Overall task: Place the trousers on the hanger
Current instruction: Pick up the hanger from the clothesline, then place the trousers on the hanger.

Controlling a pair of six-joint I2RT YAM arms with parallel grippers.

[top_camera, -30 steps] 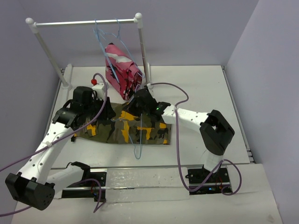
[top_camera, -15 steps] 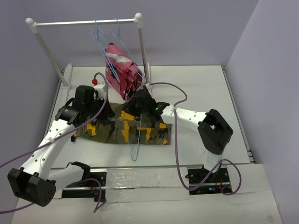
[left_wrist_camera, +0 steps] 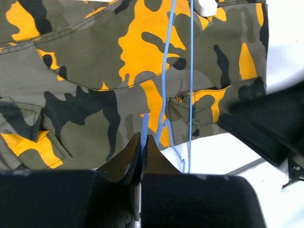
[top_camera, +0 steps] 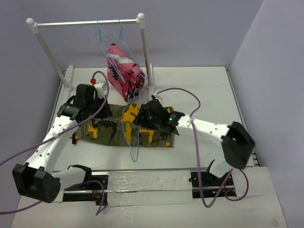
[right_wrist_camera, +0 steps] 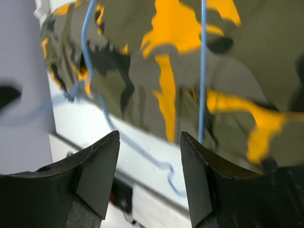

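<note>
The olive, black and orange camouflage trousers (top_camera: 111, 129) lie flat across the table in front of both arms. A light-blue wire hanger (top_camera: 133, 151) lies over them, with one end past their near edge. My left gripper (top_camera: 115, 114) is shut on one wire of the hanger (left_wrist_camera: 164, 85), just above the trousers (left_wrist_camera: 85, 71). My right gripper (top_camera: 141, 118) hovers open over the trousers (right_wrist_camera: 180, 57). Nothing is between its fingers, and a hanger wire (right_wrist_camera: 203, 71) runs below them.
A white rail stand (top_camera: 85, 22) at the back carries several more blue hangers (top_camera: 107, 33) and a pink camouflage garment (top_camera: 122, 71). A small white box with a red top (top_camera: 94, 82) sits on the left arm's wrist. The right arm (left_wrist_camera: 270, 123) shows dark at the right of the left wrist view.
My left gripper has shut on the hanger wire. My right gripper has opened, let go of the hanger and shifted right. The hanger's near end has slid slightly left.
</note>
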